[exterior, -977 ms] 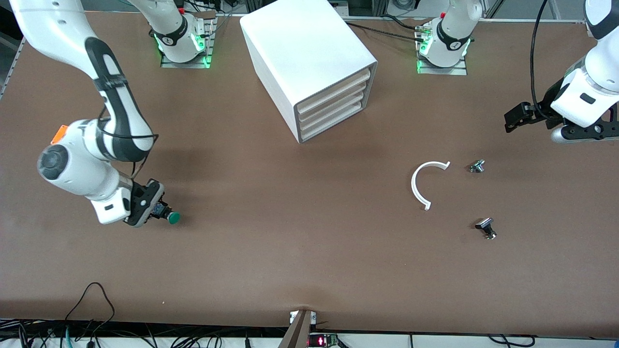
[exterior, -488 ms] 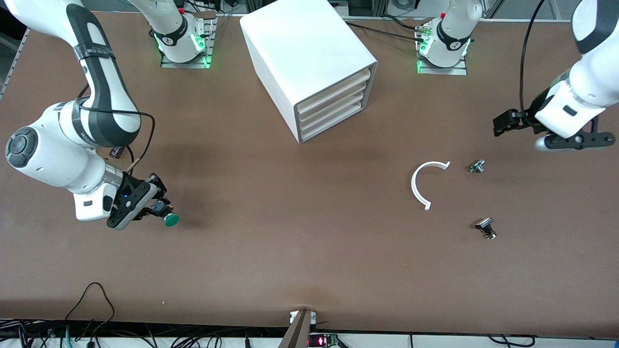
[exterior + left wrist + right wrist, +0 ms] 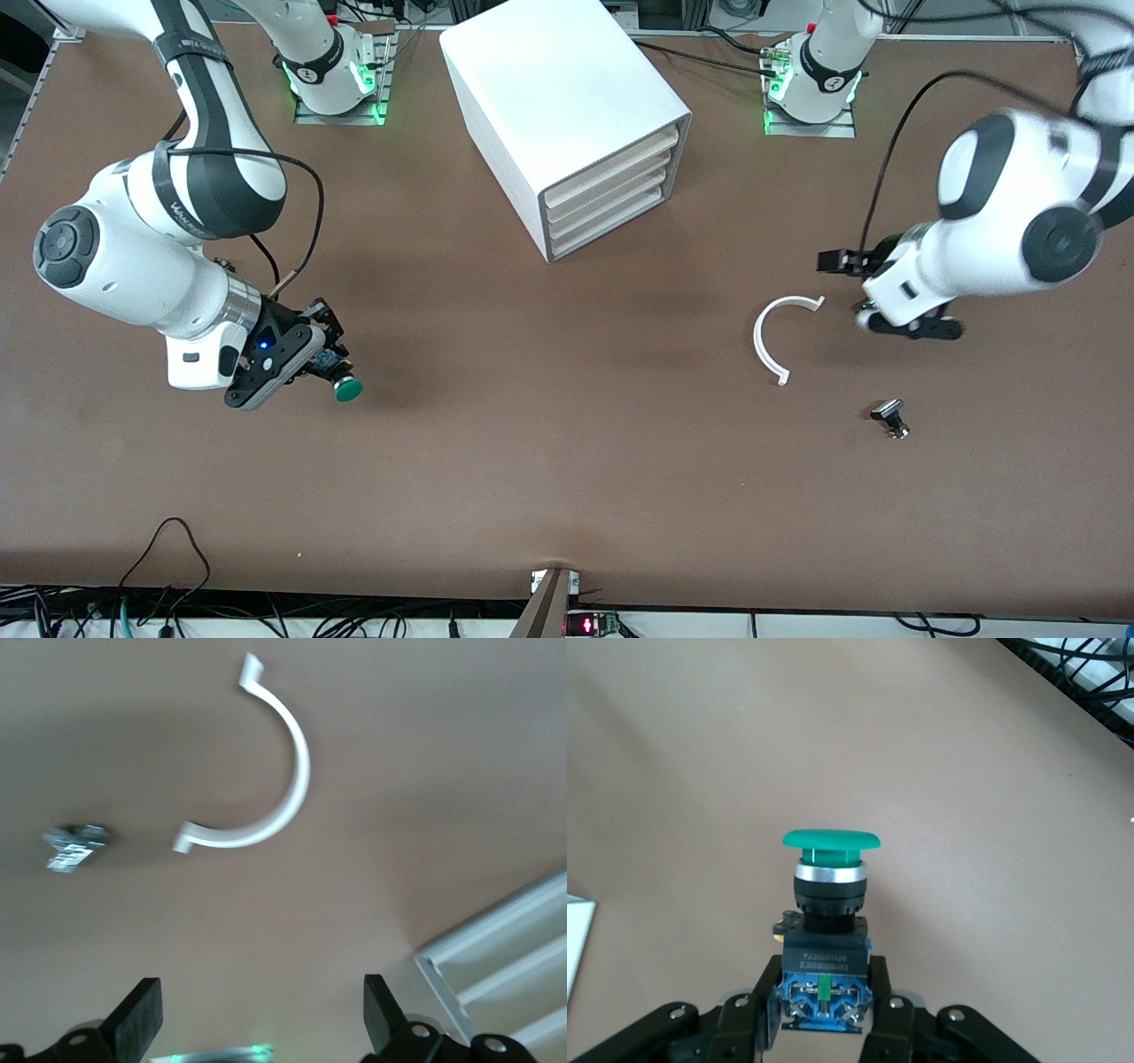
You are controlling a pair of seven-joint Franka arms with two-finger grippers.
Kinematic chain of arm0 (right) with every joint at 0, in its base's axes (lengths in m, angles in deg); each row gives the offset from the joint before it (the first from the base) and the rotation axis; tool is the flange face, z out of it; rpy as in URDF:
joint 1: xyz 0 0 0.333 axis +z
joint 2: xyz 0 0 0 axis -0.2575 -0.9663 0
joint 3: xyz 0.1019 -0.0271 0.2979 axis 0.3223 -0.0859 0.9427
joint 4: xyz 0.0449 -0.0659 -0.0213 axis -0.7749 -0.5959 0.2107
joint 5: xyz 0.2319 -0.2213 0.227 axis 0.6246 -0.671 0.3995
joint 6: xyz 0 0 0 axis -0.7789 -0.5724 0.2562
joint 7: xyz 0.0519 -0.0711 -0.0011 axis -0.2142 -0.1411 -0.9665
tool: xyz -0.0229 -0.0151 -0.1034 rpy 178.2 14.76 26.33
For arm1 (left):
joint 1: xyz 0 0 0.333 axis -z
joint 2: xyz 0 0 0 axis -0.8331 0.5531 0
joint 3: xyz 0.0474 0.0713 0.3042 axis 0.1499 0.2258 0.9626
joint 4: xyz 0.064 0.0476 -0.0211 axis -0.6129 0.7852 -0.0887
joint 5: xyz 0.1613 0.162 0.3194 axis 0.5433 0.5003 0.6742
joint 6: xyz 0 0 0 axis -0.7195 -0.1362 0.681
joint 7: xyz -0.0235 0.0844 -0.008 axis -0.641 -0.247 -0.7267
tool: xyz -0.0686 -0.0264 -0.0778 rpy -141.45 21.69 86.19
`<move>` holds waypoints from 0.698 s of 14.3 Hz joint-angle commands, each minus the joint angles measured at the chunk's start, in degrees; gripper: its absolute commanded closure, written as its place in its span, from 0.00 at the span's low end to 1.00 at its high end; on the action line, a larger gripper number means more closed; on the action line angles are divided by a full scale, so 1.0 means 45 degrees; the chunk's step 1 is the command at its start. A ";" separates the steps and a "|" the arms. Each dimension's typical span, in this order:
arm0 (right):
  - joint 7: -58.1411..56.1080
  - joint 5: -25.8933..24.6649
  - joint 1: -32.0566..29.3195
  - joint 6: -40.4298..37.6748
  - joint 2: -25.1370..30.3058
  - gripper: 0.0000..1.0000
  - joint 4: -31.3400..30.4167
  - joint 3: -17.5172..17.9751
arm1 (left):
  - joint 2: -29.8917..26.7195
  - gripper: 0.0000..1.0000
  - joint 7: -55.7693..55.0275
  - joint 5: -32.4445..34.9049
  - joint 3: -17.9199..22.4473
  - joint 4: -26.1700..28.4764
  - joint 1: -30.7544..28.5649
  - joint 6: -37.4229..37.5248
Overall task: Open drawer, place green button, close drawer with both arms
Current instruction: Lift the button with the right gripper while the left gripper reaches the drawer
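Green-capped button (image 3: 829, 904) gripped, lifted; drawer (image 3: 611, 172) shut in cabinet (image 3: 549, 97).

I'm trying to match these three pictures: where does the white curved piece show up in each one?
Front view: the white curved piece lies on the table toward the left arm's end, beside the left gripper.
Left wrist view: it fills the upper middle.
Right wrist view: not in it.
Shared landmark: the cabinet, whose drawer fronts edge the left wrist view.

A brown matte tabletop (image 3: 549, 461) fills the view under even light; black cables (image 3: 168, 611) trail along its edge nearest the front camera, and metal framing (image 3: 974, 37) runs along its edge by the bases
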 commanded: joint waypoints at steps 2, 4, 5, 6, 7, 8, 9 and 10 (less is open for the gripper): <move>0.0491 -0.0283 -0.0062 -0.0379 0.0033 0.93 0.0327 0.0683 | 0.1818 0.00 0.0425 -0.3225 -0.0014 -0.0192 0.0783 0.0453; 0.0471 -0.0476 -0.0042 -0.0379 0.0033 0.93 0.0483 0.0917 | 0.2600 0.00 0.0425 -0.4497 -0.0014 -0.0192 0.1660 0.0413; 0.0413 -0.0652 -0.0003 -0.0379 0.0033 0.93 0.0541 0.1073 | 0.2952 0.00 0.0425 -0.4870 -0.0033 -0.0173 0.2032 0.0433; 0.0412 -0.0789 0.0016 -0.0379 0.0014 0.93 0.0561 0.1191 | 0.3246 0.00 0.0425 -0.5222 -0.0150 -0.0153 0.2326 0.0433; 0.0432 -0.0829 0.0075 -0.0379 0.0014 0.93 0.0562 0.1386 | 0.3442 0.00 0.0444 -0.5593 -0.0228 0.0040 0.2407 0.0394; 0.0432 -0.0830 0.0114 -0.0379 0.0014 0.93 0.0562 0.1407 | 0.3637 0.00 0.0483 -0.6196 -0.0345 0.0236 0.2504 0.0355; 0.0451 -0.0830 0.0153 -0.0379 -0.0006 0.92 0.0562 0.1407 | 0.3813 0.01 0.0870 -0.6782 -0.0365 0.0412 0.2563 0.0355; 0.0452 -0.0830 0.0211 -0.0379 -0.0025 0.92 0.0562 0.1407 | 0.4008 0.01 0.1609 -0.7406 -0.0385 0.0607 0.2583 0.0297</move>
